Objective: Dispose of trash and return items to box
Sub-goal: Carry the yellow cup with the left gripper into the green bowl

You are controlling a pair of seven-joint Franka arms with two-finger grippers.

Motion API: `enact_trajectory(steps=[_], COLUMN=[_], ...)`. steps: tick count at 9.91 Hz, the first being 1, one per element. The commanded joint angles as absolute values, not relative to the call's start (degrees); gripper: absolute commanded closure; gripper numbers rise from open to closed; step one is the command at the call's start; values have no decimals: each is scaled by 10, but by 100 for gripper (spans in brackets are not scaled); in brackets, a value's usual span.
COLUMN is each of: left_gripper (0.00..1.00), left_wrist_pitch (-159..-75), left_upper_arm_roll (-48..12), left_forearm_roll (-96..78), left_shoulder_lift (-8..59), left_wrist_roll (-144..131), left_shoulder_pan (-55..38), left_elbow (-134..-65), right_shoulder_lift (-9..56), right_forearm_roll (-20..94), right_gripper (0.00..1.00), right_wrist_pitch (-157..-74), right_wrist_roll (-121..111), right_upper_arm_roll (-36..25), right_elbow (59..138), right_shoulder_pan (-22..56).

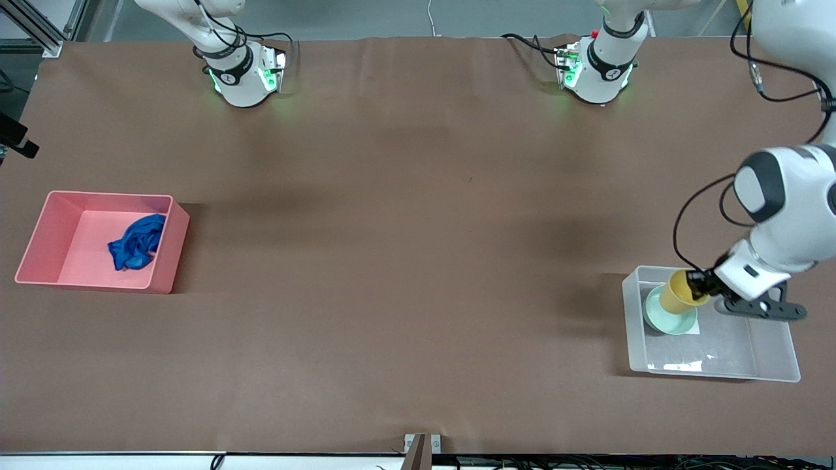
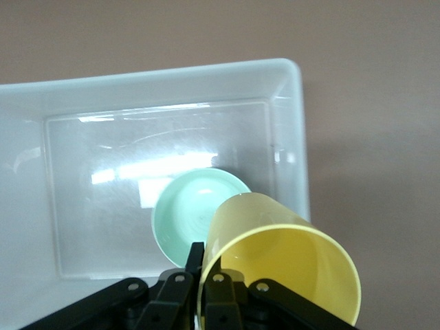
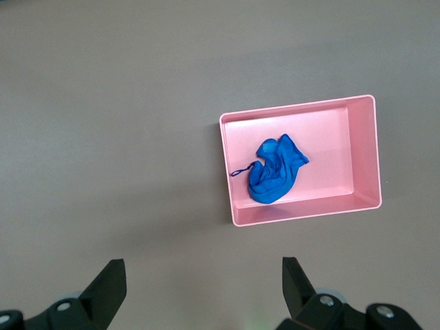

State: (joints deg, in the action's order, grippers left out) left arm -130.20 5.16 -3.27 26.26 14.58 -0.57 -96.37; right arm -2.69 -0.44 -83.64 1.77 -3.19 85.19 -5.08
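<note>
yellow cup [image 1: 680, 294] sits tilted in the left gripper [image 1: 704, 284], whose fingers are pinched on its rim, one inside the wall and one outside, as the left wrist view shows [image 2: 206, 275]. the cup [image 2: 278, 265] hangs over the clear plastic box [image 1: 777, 365], its mouth turned toward the gripper, its base pointing down toward the mint-green bowl [image 1: 673, 320]. whether cup and bowl touch cannot be told.

the clear box stands at the left arm's end of the table, near the front camera. the bowl [image 2: 189, 213] lies right way up on the box floor, by the wall that faces the right arm's end. under the bowl a white square label [image 1: 693, 325] shows through the bottom of the box [image 2: 165, 79]; no writing on it can be read.

right gripper [image 3: 199, 295] is seen only in its own wrist view, fingers spread wide with nothing between them, high over bare brown table [image 1: 405, 248]. that arm waits.

pink bin [image 1: 39, 241] stands at the right arm's end of the table, well apart from the clear box. the blue cloth wad [image 1: 137, 243] lies inside it, against the wall toward the table's middle. in the right wrist view the cloth [image 3: 275, 172] trails a thin string [image 3: 240, 170] across the floor of the bin [image 3: 364, 158].
</note>
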Motion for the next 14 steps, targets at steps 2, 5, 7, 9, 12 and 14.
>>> enact_trajectory(steps=[2,5,7,9,12,14], left_gripper=[97,96,76,0,0,0], left_wrist_pitch=[-1295,-1302,-1332,-1325,-1247,-1198], left_upper_arm_roll=[76,84,84,83,84,82], left_forearm_roll=[-105,-107,-109,-107,-105,-99], left_shoulder_lift=[359,386,396,374,296,193], left_wrist_roll=[237,235,220,228,217,200], left_shoulder_pan=[11,6,0,4,7,4], left_elbow=[-918,-923,-923,-922,-923,-987], right_shoulder_lift=[-25,-25,-25,-25,-25,-26], right_forearm_roll=[-11,-11,-11,-11,-11,-11], right_gripper=[0,0,0,0,0,0], right_wrist_pitch=[-835,-835,-835,-835,-835,-835], right_wrist_roll=[15,15,14,15,15,13], right_upper_arm_roll=[-31,-31,-31,-31,-31,-31], right_elbow=[847,848,848,848,848,849], right_shoulder_pan=[-53,-53,-53,-54,-54,-54])
